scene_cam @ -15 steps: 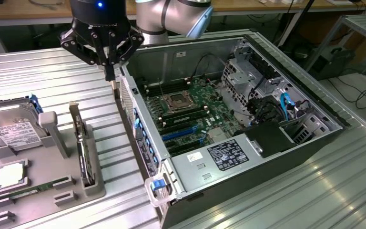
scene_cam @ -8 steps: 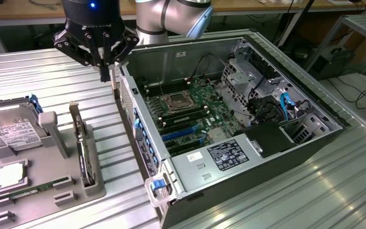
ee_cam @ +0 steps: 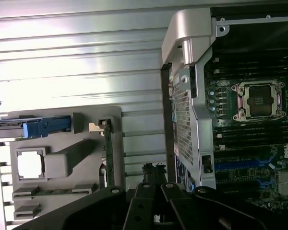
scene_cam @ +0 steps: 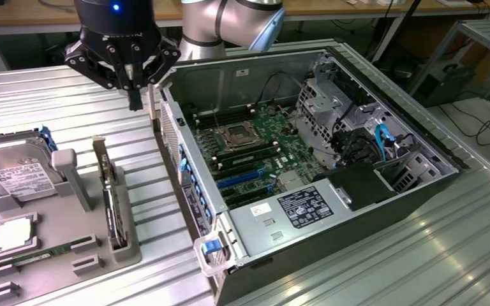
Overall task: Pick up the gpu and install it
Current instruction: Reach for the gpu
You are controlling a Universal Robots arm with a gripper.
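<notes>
Your gripper point(scene_cam: 133, 102) empty, fingers point(scene_cam: 133, 89) pinched together. gpu point(scene_cam: 109, 194) untouched in holder point(scene_cam: 128, 250), gripper's seven o'clock, exterior view. Nothing installed.

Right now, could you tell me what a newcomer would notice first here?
The open computer case dominates the middle, its green motherboard laid bare. The black tool hangs shut just off the case's corner, toward the exterior view's left. Nearer the camera, a grey tray holds the gpu on edge beside a hard drive.
</notes>
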